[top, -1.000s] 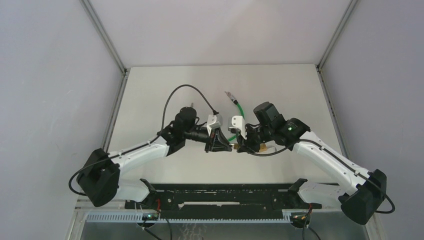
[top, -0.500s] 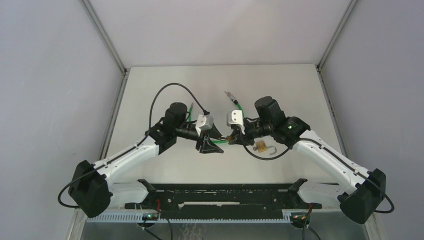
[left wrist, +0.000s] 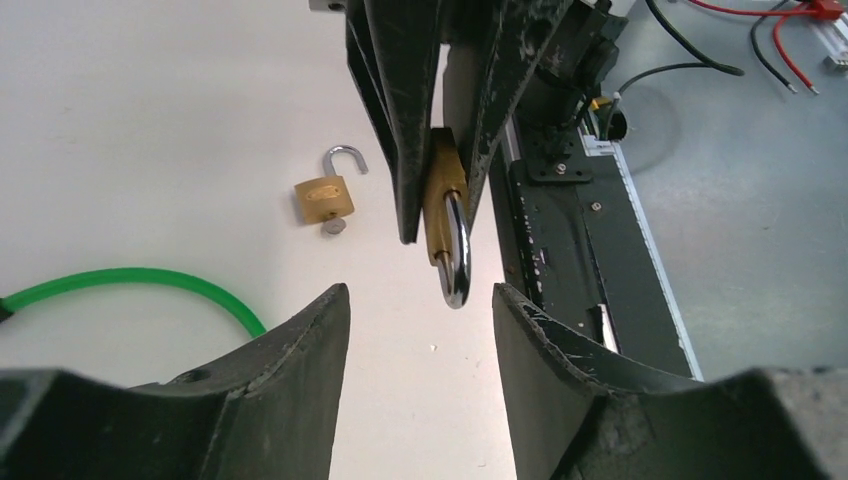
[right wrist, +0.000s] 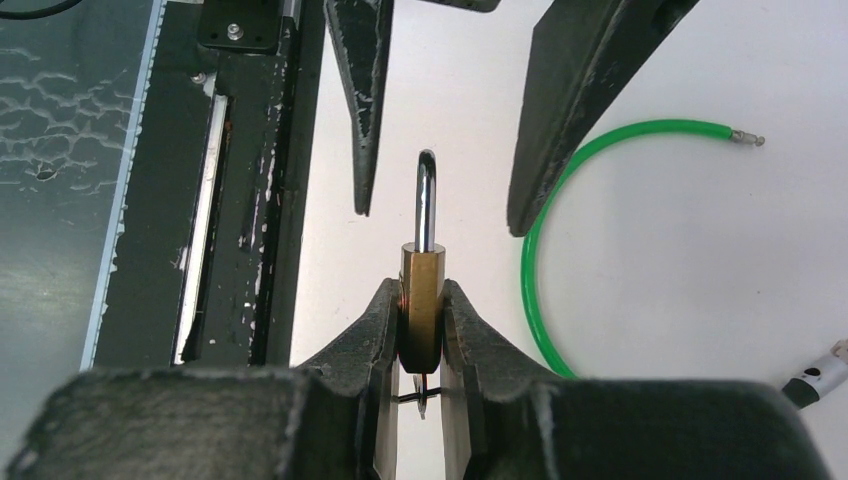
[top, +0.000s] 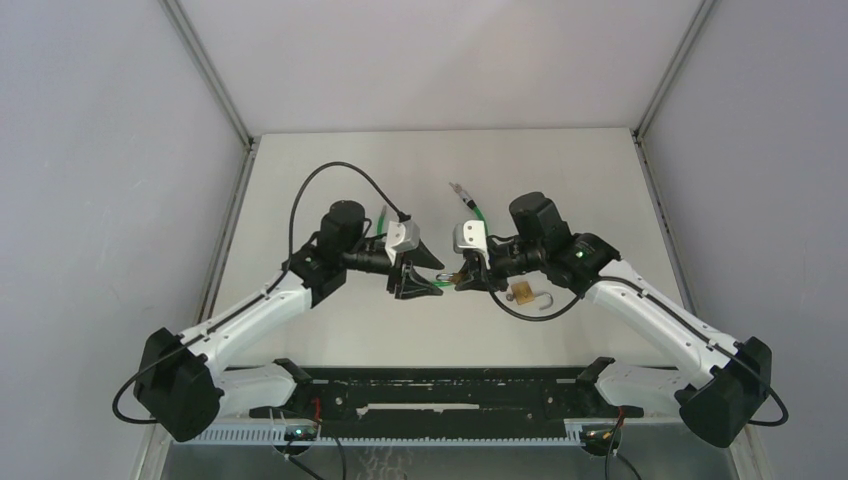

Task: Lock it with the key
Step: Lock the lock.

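1. The right gripper (right wrist: 422, 312) is clamped tight on a small brass padlock (right wrist: 422, 268). It pinches the flat faces of the body, and the curved steel shackle (right wrist: 426, 200) points out toward the other arm.
2. The left gripper (left wrist: 418, 305) faces it with jaws parted and holds nothing. Its fingers flank the shackle tip without touching it.
3. The padlock hangs above the white table (top: 330, 180), between the two arms. It is seen edge-on, so I cannot tell whether the shackle is shut.
4. It is probably rigid, dense for its size and smooth enough to slip. The flat brass sides look like the safest hold and leave the keyhole end free.
5. Farther out on the table lie a second brass padlock (left wrist: 322, 198), its shackle open, and a looping green cable (right wrist: 528, 268).
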You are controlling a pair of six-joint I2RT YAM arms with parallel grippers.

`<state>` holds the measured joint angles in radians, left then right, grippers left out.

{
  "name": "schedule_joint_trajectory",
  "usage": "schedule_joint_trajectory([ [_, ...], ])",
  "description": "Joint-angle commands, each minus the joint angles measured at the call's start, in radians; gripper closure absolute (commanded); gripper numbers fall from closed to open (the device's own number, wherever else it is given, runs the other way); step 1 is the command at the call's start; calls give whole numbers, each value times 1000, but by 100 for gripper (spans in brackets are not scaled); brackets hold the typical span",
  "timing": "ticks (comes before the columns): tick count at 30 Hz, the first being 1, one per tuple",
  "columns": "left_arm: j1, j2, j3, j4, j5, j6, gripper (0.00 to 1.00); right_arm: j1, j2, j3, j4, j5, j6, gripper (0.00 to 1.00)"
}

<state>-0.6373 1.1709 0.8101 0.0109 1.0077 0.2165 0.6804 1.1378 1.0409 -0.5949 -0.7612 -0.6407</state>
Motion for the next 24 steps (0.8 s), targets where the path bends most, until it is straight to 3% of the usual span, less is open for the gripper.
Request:
schedule_joint_trajectory([
  [1, 8, -30, 99, 15, -24, -35, 42, -5, 5, 24, 52, -29, -1, 100],
  [5, 8, -31, 107, 21, -4, -61, 44, -5, 8, 24, 54, -27, 4, 100],
  [10, 8, -27, 103, 30, -7, -72, 57, -5, 7, 24, 58, -26, 7, 100],
  [24, -11, 3, 81, 75, 0, -110, 66, -7, 2, 17, 80, 0, 27, 100],
])
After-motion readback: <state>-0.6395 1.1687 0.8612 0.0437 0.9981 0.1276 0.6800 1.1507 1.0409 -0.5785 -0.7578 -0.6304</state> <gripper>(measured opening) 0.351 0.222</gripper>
